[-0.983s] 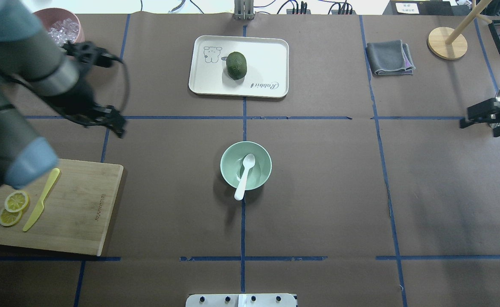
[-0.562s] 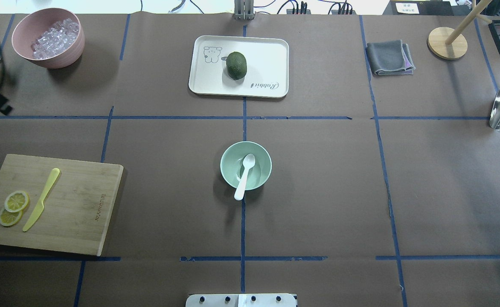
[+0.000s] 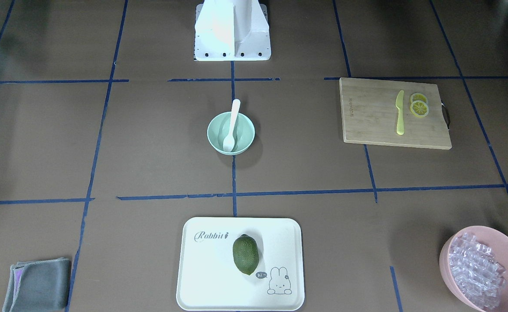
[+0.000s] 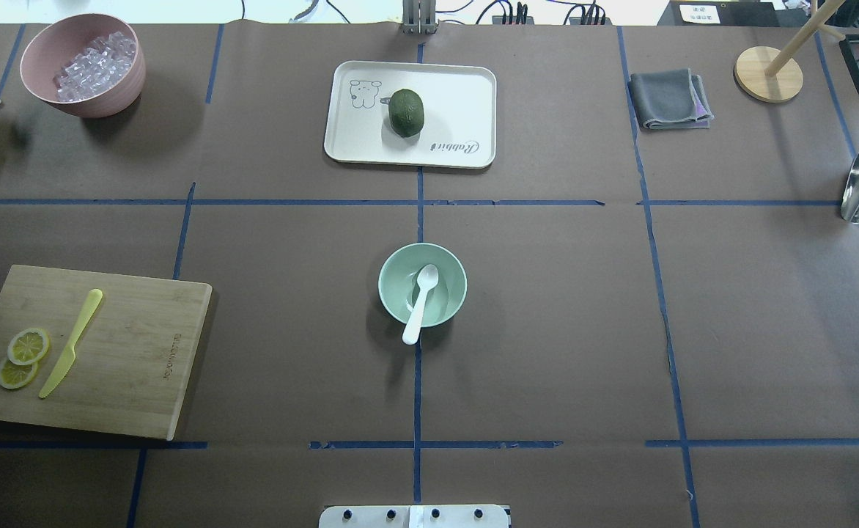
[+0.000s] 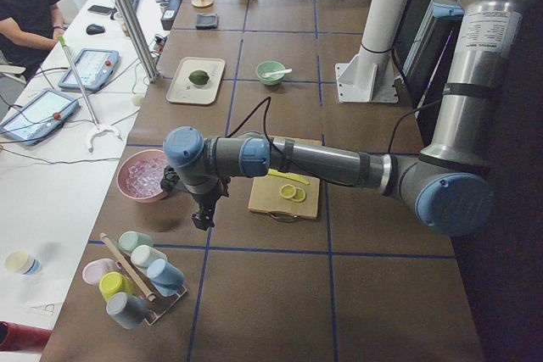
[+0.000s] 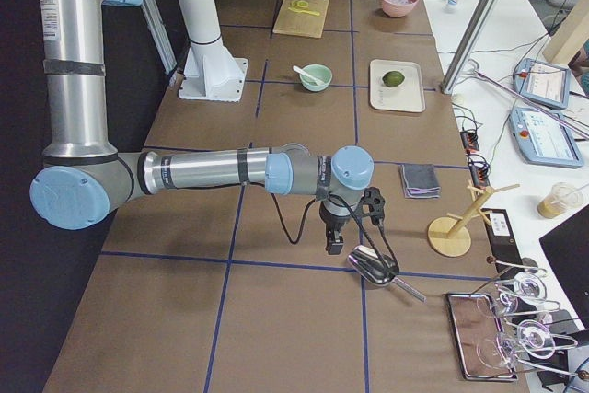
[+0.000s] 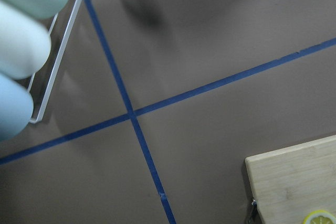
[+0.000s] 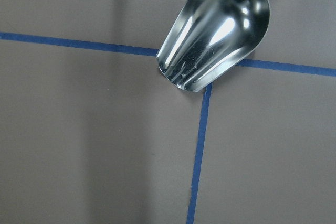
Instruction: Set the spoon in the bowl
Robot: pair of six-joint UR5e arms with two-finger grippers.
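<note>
The white spoon (image 4: 421, 299) lies in the mint-green bowl (image 4: 453, 273) at the table's middle, scoop down inside, handle resting over the near rim. Both also show in the front view, spoon (image 3: 232, 123) and bowl (image 3: 246, 130). My left gripper (image 5: 201, 221) shows only in the left side view, far off beside the pink bowl and above the table. My right gripper (image 6: 333, 246) shows only in the right side view, next to a metal scoop (image 6: 373, 267). I cannot tell whether either is open or shut. Neither is near the bowl.
A pink bowl (image 4: 107, 99) of clear cubes stands at the back left. A white tray (image 4: 459, 95) holds a green fruit (image 4: 406, 112). A cutting board (image 4: 136, 352) carries a yellow knife (image 4: 70, 345) and lemon slices. A grey cloth (image 4: 670, 99) and a wooden stand (image 4: 768, 73) are at the back right.
Both arms have drawn back out of the overhead view, the left off the left edge, the right off the right edge. The spoon and the bowl have not moved.
</note>
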